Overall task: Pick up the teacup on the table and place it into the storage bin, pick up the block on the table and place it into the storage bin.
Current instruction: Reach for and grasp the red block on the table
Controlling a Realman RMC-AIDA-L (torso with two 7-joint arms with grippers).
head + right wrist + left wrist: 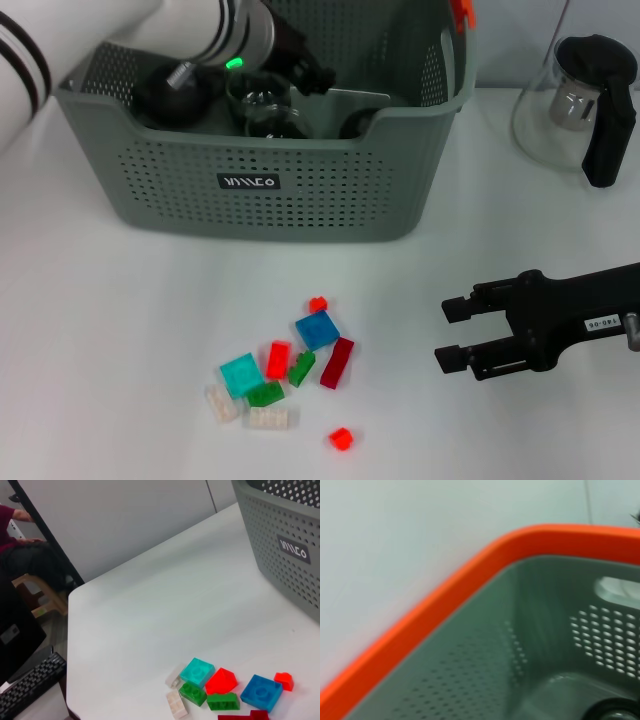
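Observation:
The storage bin (300, 200), grey-green and perforated with a black label, stands at the back of the table. My left arm reaches into it from the left, and my left gripper (296, 70) is inside, right by a clear glass teacup (262, 104) that is within the bin. The left wrist view shows the bin's orange rim (445, 595) and inner wall (545, 630). A pile of small blocks lies on the table in front of the bin, among them a blue one (316, 329), a teal one (240, 375) and a red one (278, 358). My right gripper (452, 333) is open and empty to the right of the pile.
A glass teapot (585, 105) with a black handle stands at the back right. Dark objects (170, 92) lie in the bin's left part. The right wrist view shows the blocks (221, 681), the bin's labelled wall (292, 550), and the table's far edge (70, 630).

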